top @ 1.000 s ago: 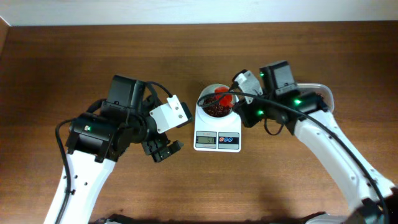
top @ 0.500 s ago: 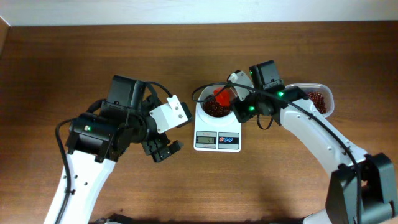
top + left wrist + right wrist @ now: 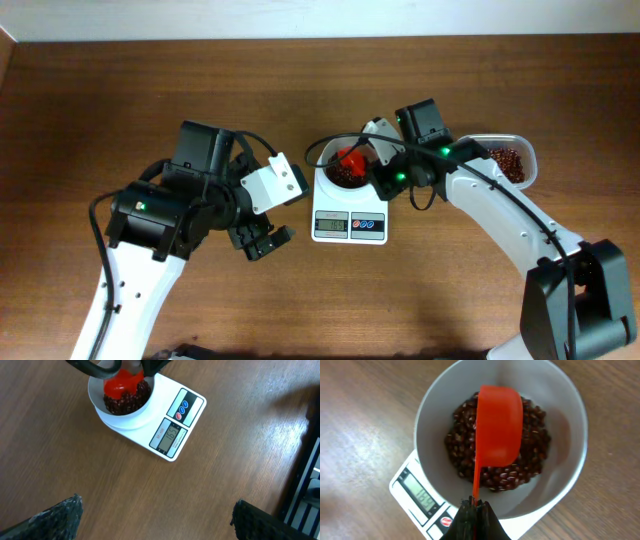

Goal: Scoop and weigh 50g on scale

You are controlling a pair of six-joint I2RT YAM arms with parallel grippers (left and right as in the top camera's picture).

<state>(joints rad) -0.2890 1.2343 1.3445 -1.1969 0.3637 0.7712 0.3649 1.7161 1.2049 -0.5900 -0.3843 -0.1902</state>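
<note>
The right pincer (image 3: 474, 506) is clamped tight on the thin handle of the orange-red scoop (image 3: 499, 425). The scoop's cup sits over the heap of dark red-brown beans (image 3: 462, 447) (whether it touches them cannot be told). The beans lie in the round white bowl (image 3: 570, 425), which stands on the white scale (image 3: 177, 420) near the middle of the desk (image 3: 120, 100). The scale's display and two blue buttons face the robot. To the right of the scale, partly behind the right arm, a clear tub (image 3: 530, 160) holds more beans. The left pincer (image 3: 157, 505) hangs with its fingers spread wide, gripping nothing, over the desk to the left of the scale.
</note>
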